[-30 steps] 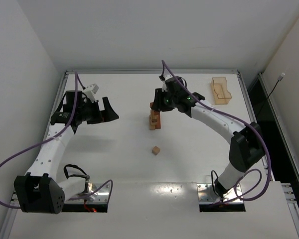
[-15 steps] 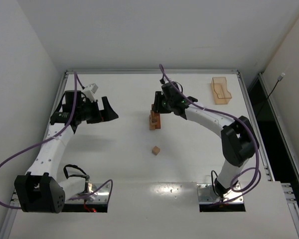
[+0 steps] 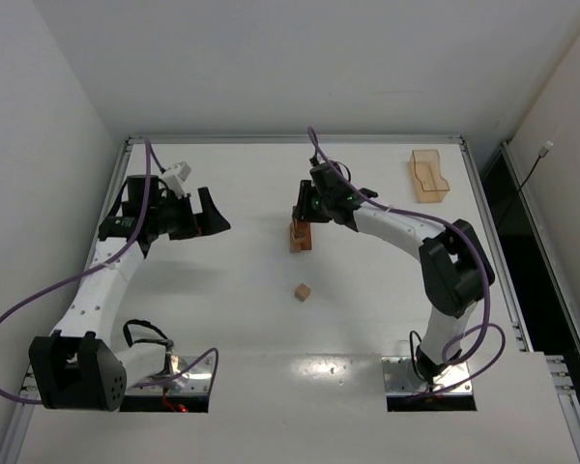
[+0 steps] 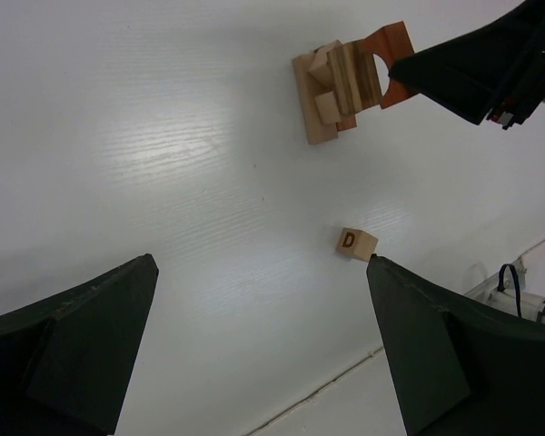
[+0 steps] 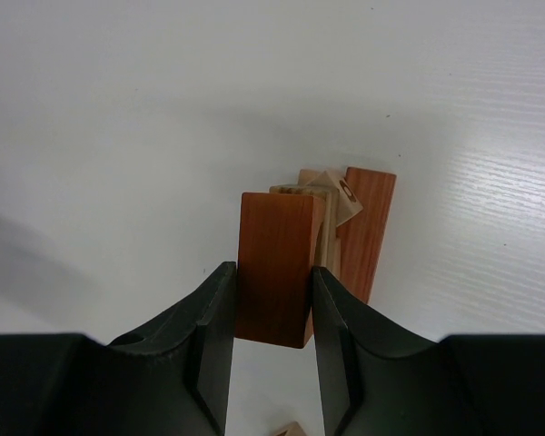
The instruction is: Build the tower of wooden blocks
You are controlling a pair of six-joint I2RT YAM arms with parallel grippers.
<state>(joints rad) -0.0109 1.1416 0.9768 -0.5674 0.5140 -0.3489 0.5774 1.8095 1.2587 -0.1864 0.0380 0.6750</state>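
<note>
The tower (image 3: 298, 235) of tan and reddish-brown wood blocks stands at mid table; it also shows in the left wrist view (image 4: 338, 86). My right gripper (image 3: 304, 207) is shut on a reddish-brown block (image 5: 275, 268) and holds it over the tower's top; the tower's tan blocks (image 5: 330, 202) and a reddish plank (image 5: 367, 227) show just behind it. A loose tan cube (image 3: 302, 291) marked D (image 4: 355, 243) lies on the table nearer the arms. My left gripper (image 3: 211, 214) is open and empty, well left of the tower.
A translucent orange tray (image 3: 428, 176) stands at the back right of the white table (image 3: 222, 319). Raised rails run along the table's far and side edges.
The right arm has shifted slightly left with the reddish-brown block, settling over the tower's top. The left arm, the tower and the loose cube have not moved.
</note>
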